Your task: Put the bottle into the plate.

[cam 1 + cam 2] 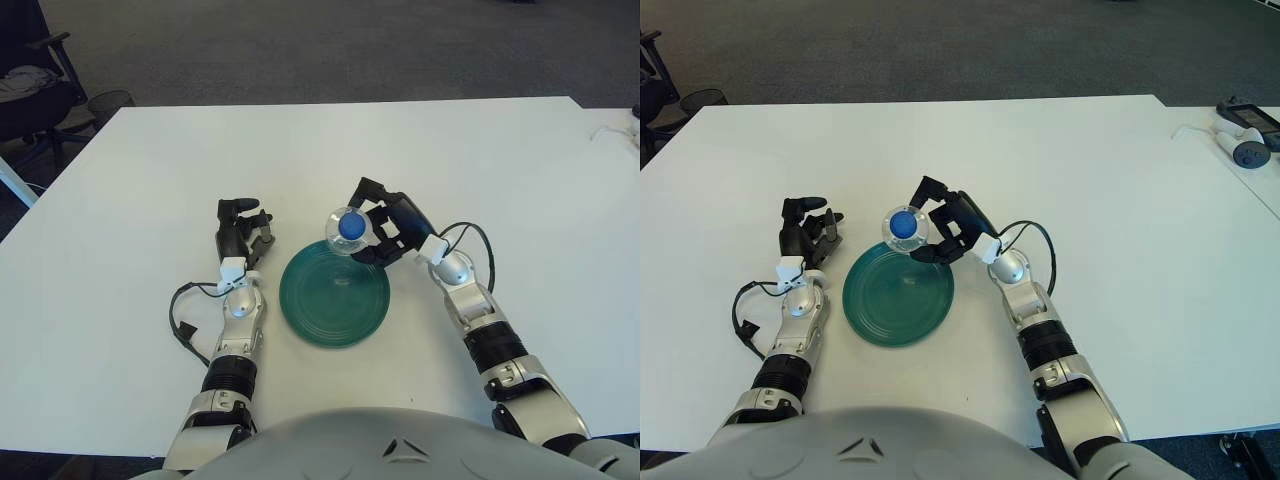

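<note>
A clear bottle with a blue cap (349, 229) is held in my right hand (378, 228), seen from its capped top. It hangs over the far right rim of the green plate (335, 320), which lies on the white table in front of me. The right hand's fingers are curled around the bottle. The bottle also shows in the right eye view (905, 226). My left hand (242, 232) shows just left of the plate, fingers relaxed and holding nothing.
The white table (320, 160) stretches wide behind the plate. A white controller and a cable (1240, 145) lie at the far right edge. A dark chair (35, 90) stands off the far left corner.
</note>
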